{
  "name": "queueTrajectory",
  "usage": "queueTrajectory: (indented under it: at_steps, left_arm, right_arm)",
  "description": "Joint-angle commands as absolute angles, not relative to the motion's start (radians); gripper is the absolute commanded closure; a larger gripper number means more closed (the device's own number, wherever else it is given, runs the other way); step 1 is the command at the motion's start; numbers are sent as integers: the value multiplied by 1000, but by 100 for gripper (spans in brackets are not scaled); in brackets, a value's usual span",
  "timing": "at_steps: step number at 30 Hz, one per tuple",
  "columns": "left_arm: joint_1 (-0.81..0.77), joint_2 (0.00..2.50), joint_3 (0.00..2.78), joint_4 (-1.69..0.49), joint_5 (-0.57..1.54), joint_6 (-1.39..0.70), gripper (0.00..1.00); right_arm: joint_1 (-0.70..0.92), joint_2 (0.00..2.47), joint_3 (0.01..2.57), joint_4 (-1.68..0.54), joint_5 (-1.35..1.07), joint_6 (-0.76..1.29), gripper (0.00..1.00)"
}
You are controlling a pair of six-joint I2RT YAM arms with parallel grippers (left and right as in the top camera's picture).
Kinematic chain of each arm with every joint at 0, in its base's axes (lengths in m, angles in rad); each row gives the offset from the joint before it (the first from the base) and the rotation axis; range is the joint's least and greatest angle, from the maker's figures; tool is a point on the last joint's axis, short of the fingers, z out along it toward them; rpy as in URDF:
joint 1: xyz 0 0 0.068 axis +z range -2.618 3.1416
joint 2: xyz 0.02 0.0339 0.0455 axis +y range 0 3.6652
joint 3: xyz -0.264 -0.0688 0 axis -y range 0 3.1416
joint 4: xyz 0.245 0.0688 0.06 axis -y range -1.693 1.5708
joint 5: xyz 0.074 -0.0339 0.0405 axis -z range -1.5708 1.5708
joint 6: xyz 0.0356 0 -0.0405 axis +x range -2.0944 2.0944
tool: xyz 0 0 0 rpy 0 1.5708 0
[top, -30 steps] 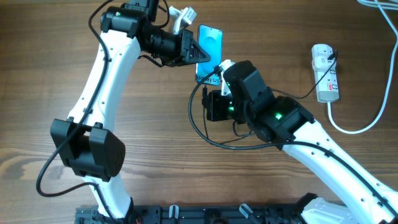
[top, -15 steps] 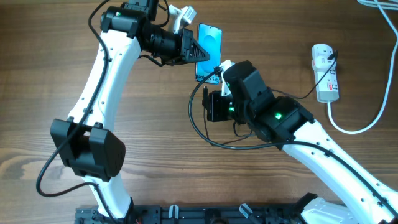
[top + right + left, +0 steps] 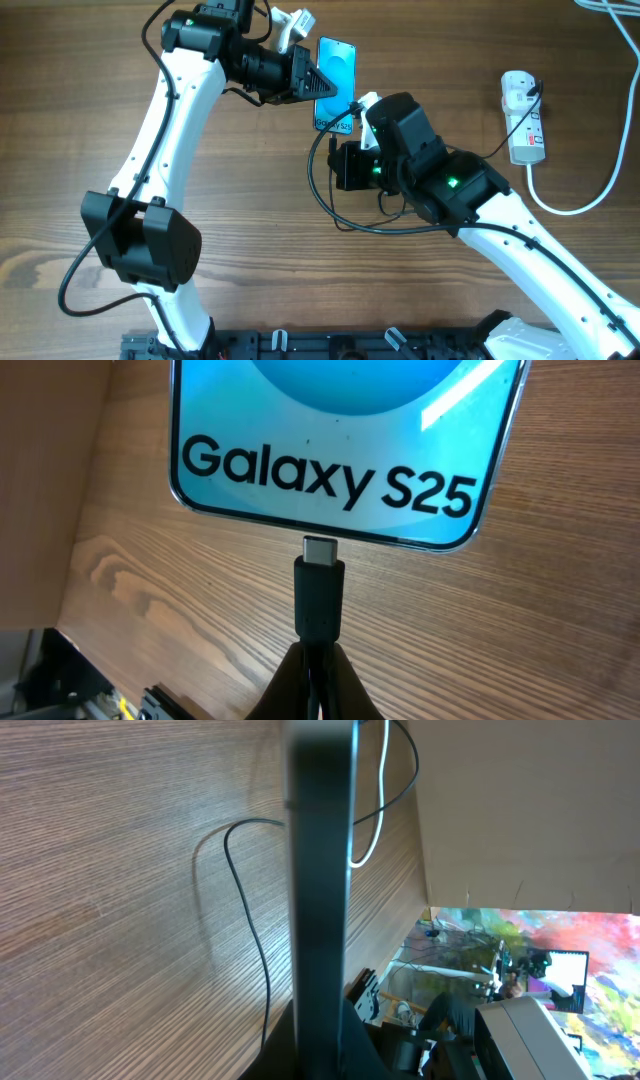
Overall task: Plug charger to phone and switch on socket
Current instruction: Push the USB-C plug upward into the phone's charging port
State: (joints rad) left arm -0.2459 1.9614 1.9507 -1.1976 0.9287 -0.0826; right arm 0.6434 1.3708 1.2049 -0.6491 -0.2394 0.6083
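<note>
The phone (image 3: 336, 72), teal screen lit, is held in the air, screen tilted up, by my left gripper (image 3: 318, 86), which is shut on its side. In the left wrist view the phone (image 3: 320, 870) shows edge-on as a dark bar between the jaws. My right gripper (image 3: 358, 112) is shut on the charger's black connector (image 3: 319, 600). Its metal tip (image 3: 321, 548) meets the middle of the phone's bottom edge (image 3: 340, 470), below the "Galaxy S25" text, with most of the tip showing. The thin black cable (image 3: 335, 212) loops under my right arm. The white socket (image 3: 524, 120) lies at the right.
A black plug (image 3: 531, 92) sits in the socket's top end, with the thin cable running left from it. The thick white cord (image 3: 585, 205) curves from the socket towards the right edge. The wooden table (image 3: 250, 250) lies below both arms.
My right gripper has shifted slightly up and right with the connector, closing on the phone's bottom edge. The left arm and phone have not moved.
</note>
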Motion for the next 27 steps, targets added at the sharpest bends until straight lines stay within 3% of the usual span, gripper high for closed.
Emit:
queueTrajectory:
  at_steps: [1, 27]
  left_arm:
    - [-244, 1930, 1963, -1197, 953, -56, 97]
    - [-244, 1930, 1963, -1213, 979, -56, 96]
  right_arm:
    - [635, 1371, 1220, -644, -264, 604, 96]
    - [635, 1371, 1220, -644, -289, 632, 96]
